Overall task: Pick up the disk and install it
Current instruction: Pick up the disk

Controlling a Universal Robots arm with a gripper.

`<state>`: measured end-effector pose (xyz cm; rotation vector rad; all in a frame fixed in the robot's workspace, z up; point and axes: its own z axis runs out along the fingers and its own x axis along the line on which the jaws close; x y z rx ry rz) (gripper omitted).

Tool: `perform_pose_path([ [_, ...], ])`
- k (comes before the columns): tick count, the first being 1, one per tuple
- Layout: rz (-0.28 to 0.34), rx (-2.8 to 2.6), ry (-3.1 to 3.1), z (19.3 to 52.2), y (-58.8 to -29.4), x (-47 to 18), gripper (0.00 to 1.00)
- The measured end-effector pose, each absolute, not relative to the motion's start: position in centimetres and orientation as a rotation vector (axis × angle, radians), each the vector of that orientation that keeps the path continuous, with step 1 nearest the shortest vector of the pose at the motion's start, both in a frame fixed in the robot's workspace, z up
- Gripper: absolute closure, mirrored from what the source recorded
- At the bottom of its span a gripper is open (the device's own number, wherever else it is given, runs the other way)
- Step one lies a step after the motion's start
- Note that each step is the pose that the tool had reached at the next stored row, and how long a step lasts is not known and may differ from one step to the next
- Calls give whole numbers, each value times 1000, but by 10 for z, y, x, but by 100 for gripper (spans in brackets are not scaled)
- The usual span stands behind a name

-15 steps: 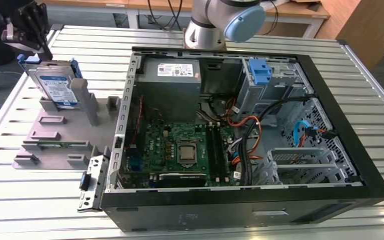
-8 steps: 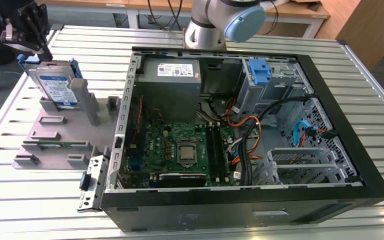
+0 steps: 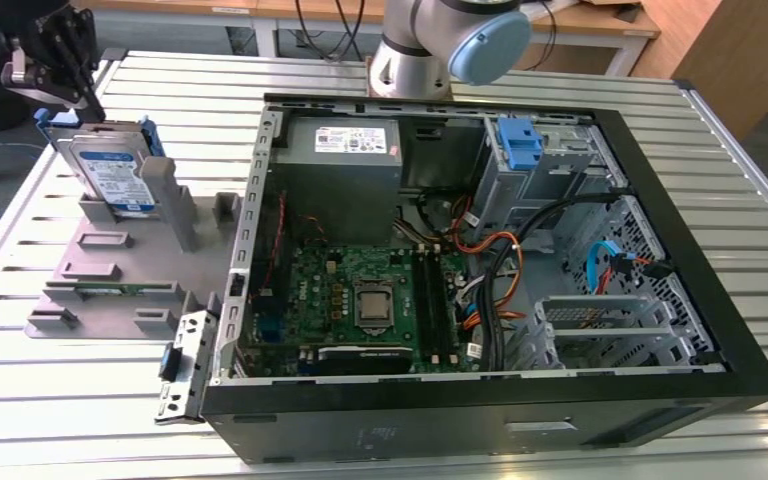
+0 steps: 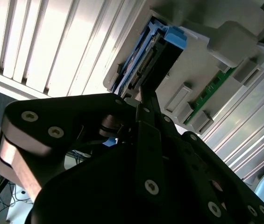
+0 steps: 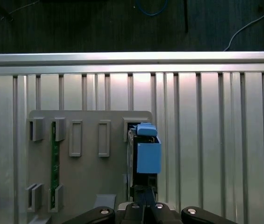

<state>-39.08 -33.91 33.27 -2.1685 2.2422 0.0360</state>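
One pair of fingers (image 4: pixel 146 119) is hovering, pressed together. Just beneath them, the disk (image 3: pixel 111 175) is standing upright in the grey stand (image 3: pixel 117 270).

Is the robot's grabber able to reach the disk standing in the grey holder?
Probably yes. The gripper hangs just above the disk, which stands upright in the grey stand, with nothing between them.

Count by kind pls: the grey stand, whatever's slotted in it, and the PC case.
disk: 1
green memory module: 1
grey stand: 1
open computer case: 1
Total: 4
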Motion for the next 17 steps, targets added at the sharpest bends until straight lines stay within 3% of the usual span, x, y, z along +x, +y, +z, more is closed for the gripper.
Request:
perform_pose_path([
  [7,36,-2169,2242,333,-339,-391,89],
  [11,36,-2169,2242,333,-339,-391,77],
  [16,36,-2168,2242,333,-339,-391,53],
  [17,36,-2168,2242,333,-339,-391,53],
])
